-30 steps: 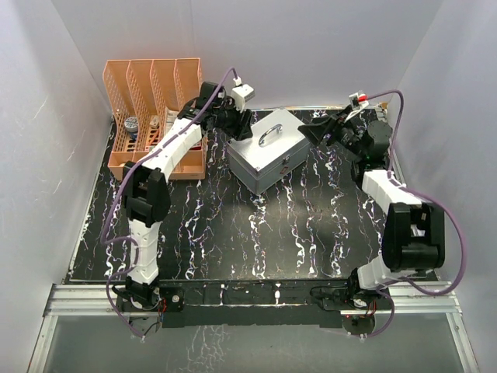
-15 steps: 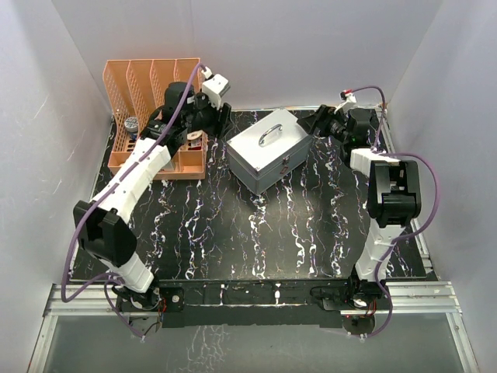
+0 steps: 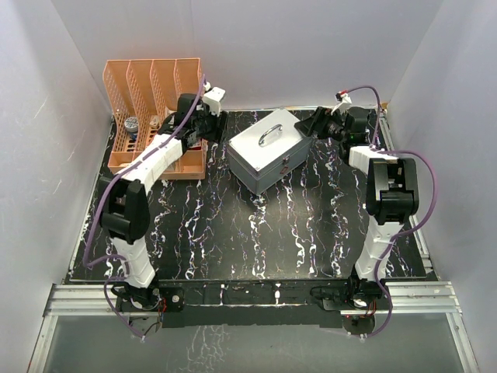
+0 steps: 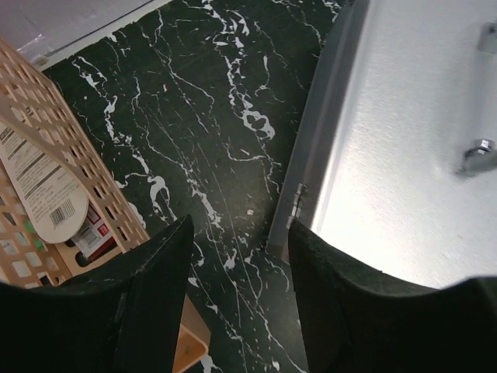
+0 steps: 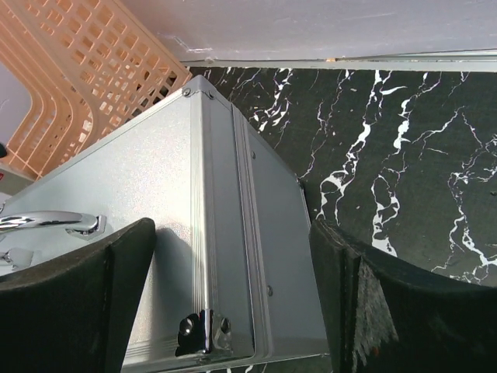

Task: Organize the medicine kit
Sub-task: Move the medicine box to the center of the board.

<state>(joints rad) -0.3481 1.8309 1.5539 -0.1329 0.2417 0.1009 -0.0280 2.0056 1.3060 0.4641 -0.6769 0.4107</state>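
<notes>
On the black marbled table | white walls | medicine kit closed | left gripper, right gripper spread

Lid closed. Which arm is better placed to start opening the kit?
Right, probably. The right gripper hangs open over the medicine kit, astride its end edge; the left gripper is over the table by the hinge, beside the orange organizer.

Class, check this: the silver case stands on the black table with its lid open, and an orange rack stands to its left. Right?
No. The silver case stands on the black table with its lid shut, not open, as the top view shows, and an orange rack stands to its left.
</notes>
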